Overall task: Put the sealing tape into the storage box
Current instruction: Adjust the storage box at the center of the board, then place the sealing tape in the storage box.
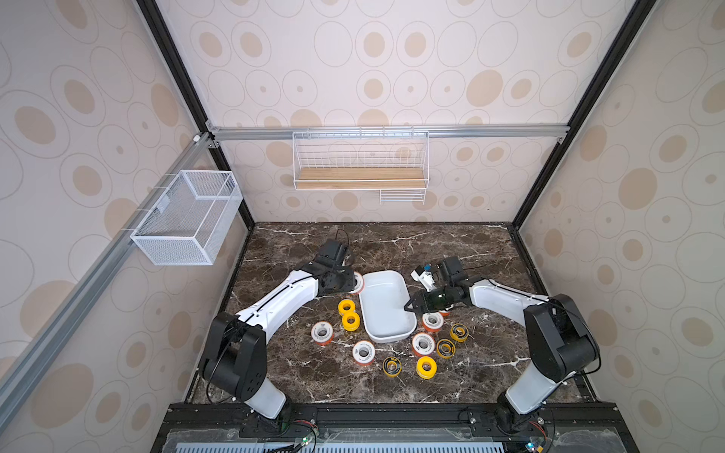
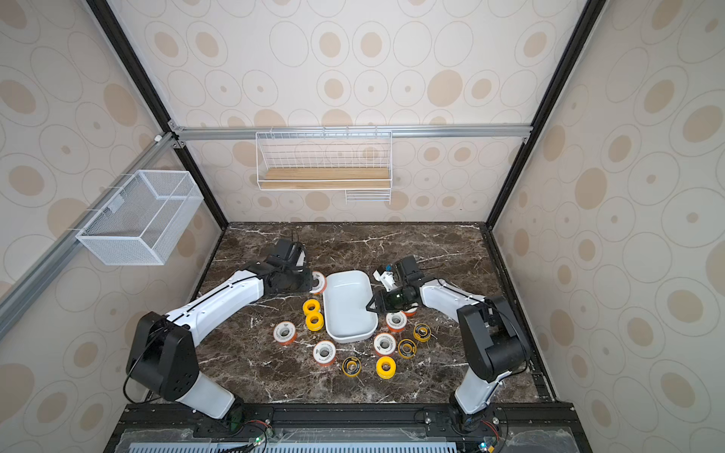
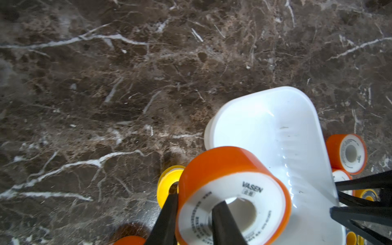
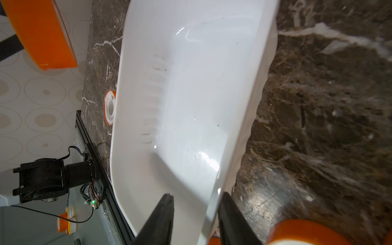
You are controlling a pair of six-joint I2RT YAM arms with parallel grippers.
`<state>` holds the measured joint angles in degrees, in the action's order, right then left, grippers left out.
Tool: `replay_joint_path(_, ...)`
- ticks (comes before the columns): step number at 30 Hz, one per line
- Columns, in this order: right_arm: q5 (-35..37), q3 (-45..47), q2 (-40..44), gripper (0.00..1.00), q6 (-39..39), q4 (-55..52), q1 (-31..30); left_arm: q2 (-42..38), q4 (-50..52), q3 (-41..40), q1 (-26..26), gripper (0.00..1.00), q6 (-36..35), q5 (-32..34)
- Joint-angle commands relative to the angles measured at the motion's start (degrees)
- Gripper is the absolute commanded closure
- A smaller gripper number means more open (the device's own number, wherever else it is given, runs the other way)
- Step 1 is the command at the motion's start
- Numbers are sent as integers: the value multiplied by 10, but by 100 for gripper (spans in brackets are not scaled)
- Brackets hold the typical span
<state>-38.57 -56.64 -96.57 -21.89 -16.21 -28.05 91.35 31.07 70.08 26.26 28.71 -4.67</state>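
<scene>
In both top views your left gripper [image 1: 355, 284] is out by the far-left corner of the box [image 1: 384, 302], clamped on an orange-rimmed spool [image 2: 318, 281] that's just outside the rim. The box sits about mid-worktop [image 1: 392, 243]. Your right gripper [image 1: 407, 308] is at the box's right long wall. The loose spools [image 1: 322, 332] lie on the worktop along both long sides of the box and off its near end.

Left wrist view: one finger [image 3: 222, 222] goes through the centre hole of the spool [image 3: 229, 180] and the other [image 3: 167, 212] is on the outside of the rim, so it's gripping the ring wall. The box [image 3: 265, 118] is right behind it.

Right wrist view: your right gripper [image 4: 197, 195] straddles the box [image 4: 191, 84] wall, one finger inside and one outside. Honestly can't tell if it's actually squeezing it.
</scene>
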Motion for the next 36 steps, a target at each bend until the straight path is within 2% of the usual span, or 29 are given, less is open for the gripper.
replay_joint_path(1,-17,1,-7,61,-9,12,-6,33,23,46,27,75,5,-9)
replay_joint_path(8,-18,9,-4,61,-23,26,-11,120,27,114,69,74,6,-17)
replay_joint_path(16,-5,10,-2,61,-25,22,-12,221,44,186,80,74,-5,-35)
replay_joint_path(36,16,8,0,61,-23,9,-12,344,73,292,81,72,-27,-36)
